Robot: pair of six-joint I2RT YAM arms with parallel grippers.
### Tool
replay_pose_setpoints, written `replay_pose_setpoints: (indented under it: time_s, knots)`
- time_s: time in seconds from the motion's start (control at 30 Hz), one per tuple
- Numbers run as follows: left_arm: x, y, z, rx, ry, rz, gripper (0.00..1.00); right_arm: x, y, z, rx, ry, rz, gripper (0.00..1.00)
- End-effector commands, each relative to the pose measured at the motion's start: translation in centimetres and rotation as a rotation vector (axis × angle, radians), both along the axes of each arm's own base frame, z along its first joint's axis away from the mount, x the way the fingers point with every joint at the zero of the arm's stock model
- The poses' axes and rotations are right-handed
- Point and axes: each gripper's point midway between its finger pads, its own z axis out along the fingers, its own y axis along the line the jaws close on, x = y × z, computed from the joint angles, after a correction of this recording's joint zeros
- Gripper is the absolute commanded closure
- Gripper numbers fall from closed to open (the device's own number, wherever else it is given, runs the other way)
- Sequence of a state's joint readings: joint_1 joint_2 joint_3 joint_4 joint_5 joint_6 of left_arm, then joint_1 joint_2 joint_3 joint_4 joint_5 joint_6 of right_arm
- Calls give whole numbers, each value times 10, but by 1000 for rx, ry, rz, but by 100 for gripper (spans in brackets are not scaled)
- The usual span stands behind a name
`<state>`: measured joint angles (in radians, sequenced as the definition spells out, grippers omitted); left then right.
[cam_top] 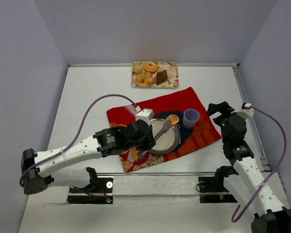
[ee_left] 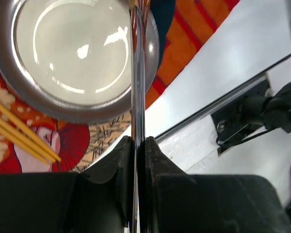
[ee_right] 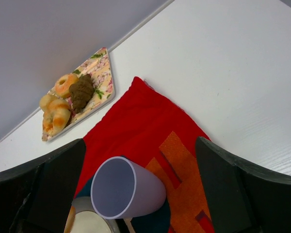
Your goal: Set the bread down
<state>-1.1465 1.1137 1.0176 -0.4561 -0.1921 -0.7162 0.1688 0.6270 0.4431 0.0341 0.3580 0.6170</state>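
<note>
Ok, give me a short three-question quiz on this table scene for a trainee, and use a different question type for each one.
1. True or false: the right pincer is open and holds nothing.
2. What is the left pincer shut on? A) a spoon B) metal tongs C) a fork
3. Fill in: in the top view, the bread sits at the far edge of the round metal ____.

Key: 1 true; 2 B; 3 plate.
</note>
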Motion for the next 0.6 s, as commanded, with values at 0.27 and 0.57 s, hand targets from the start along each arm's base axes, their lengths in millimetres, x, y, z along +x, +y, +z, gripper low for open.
replay_pose_setpoints:
  time_s: [0.27,0.57]
  knots:
    - [-39,31,-49,148,182,116,94,1,0,16,-2,-69,7,0]
    - [-35,30,-39,119,156,120,52,3,0,14,-3,-56,5,0]
